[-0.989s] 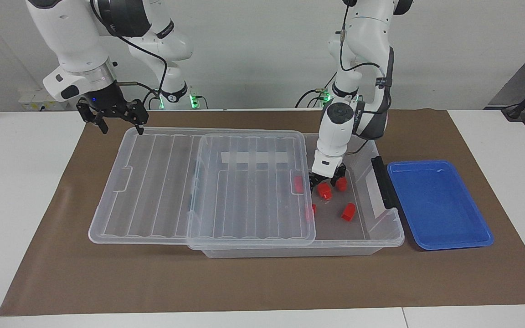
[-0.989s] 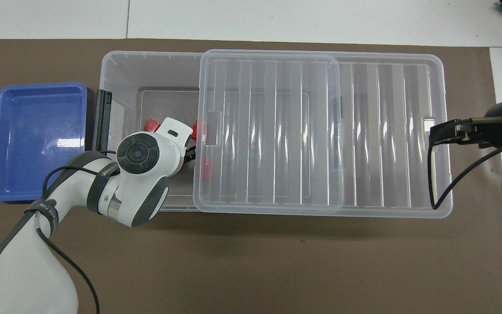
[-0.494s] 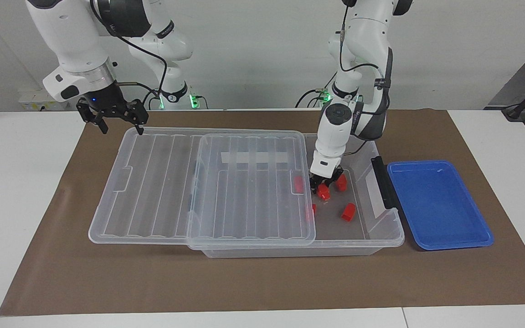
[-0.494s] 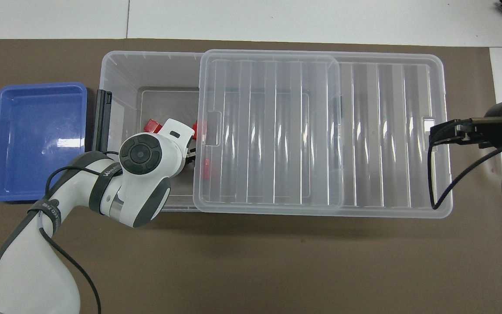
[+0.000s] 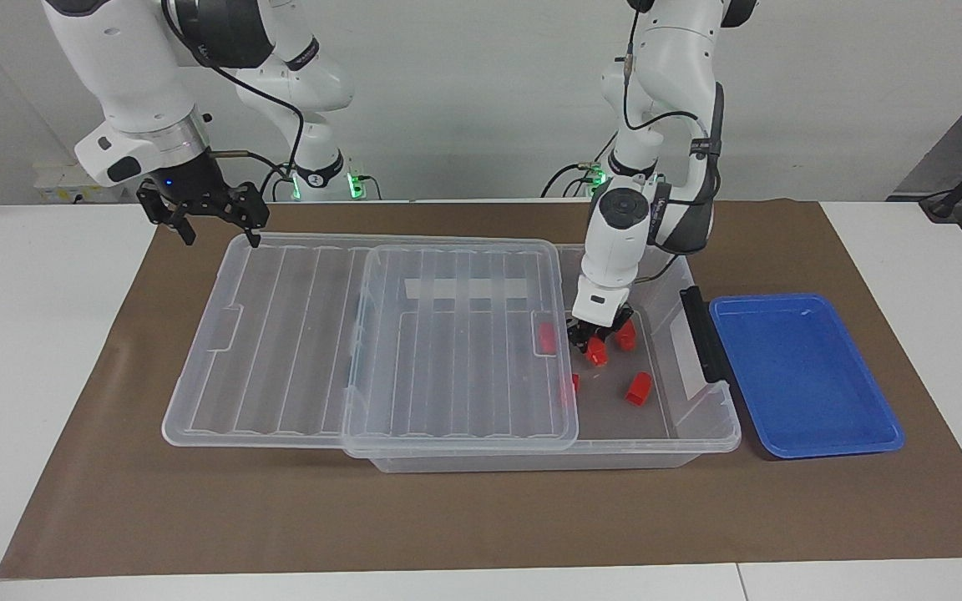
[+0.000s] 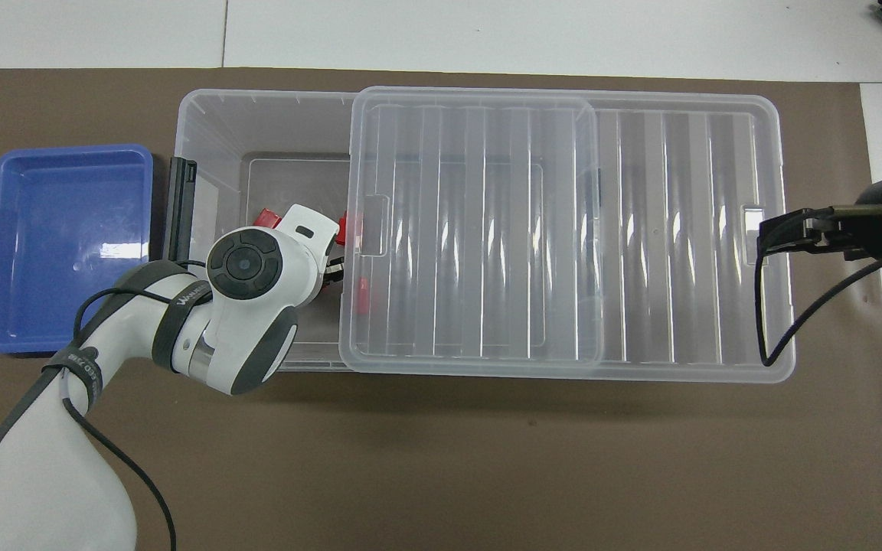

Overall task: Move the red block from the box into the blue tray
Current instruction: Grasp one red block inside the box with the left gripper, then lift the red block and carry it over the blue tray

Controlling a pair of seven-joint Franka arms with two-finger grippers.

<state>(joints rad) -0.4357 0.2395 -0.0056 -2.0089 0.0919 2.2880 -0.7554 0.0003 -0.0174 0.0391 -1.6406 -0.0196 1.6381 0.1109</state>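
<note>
The clear box [image 5: 702,436] lies along the brown mat with its ribbed lid [image 5: 364,334] slid toward the right arm's end, so the end beside the blue tray [image 5: 807,376] is open. My left gripper [image 5: 598,340] is down inside that open end, shut on a red block [image 5: 597,351]. Two more red blocks [image 5: 626,334] [image 5: 637,388] lie close by on the box floor, and two others [image 5: 546,336] show under the lid's edge. The tray holds nothing. My right gripper [image 5: 212,219] is open over the lid's other end. In the overhead view my left wrist [image 6: 246,264] covers the held block.
A black latch [image 5: 702,334] stands on the box's end wall between the open part and the tray. The lid [image 6: 563,229] overhangs the box toward the right arm's end. The tray [image 6: 66,245] sits on the brown mat [image 5: 481,517] right beside the box.
My left gripper's fingers have closed in from wide open onto the red block between them. My right gripper has stayed almost still over the lid's end.
</note>
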